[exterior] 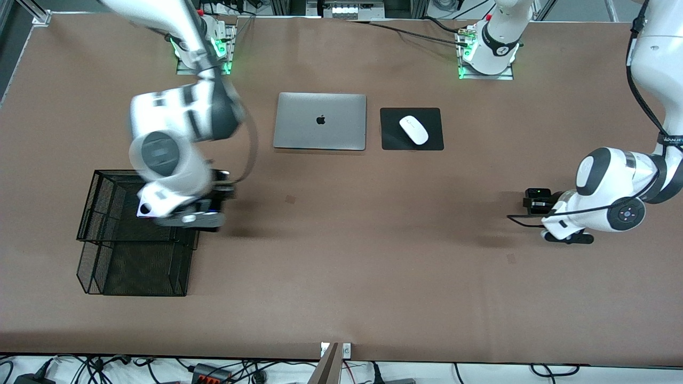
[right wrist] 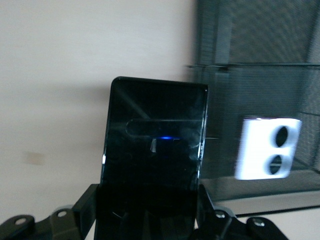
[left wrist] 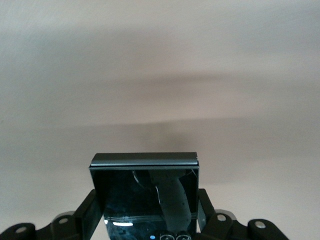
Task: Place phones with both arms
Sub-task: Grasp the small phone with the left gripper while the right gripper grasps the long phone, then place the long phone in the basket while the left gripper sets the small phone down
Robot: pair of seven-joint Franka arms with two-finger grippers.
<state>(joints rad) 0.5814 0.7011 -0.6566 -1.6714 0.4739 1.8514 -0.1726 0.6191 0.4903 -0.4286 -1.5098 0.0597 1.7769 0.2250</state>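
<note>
While both arms are raised over the brown desk (exterior: 341, 256), each holds one phone. Right hand (right wrist: 150, 220): clamped on the long black slab (right wrist: 155, 150), over the edge of the upper black mesh tray (exterior: 106, 205) at the right arm's end of the desk. White-lilac phone (right wrist: 267, 148): lying in that upper tray, two black round lenses showing; in the front view only a corner of it (exterior: 143, 209) shows under the right arm. A lower mesh tray (exterior: 139, 272) sits nearer the front camera, touching the upper one. Left hand (left wrist: 147, 225): clamped on the squarish black phone (left wrist: 145, 192), over bare desk at the left arm's end; its glossy face shows reflections and no readable writing. Silver laptop (exterior: 320, 121): closed, black apple logo on the lid, between the arm bases. White mouse (exterior: 414, 129): on a black mouse pad (exterior: 392, 138), just beside the laptop toward the left arm's end. Lettering on the left arm's cable band (exterior: 671, 140): too small to read fully.
</note>
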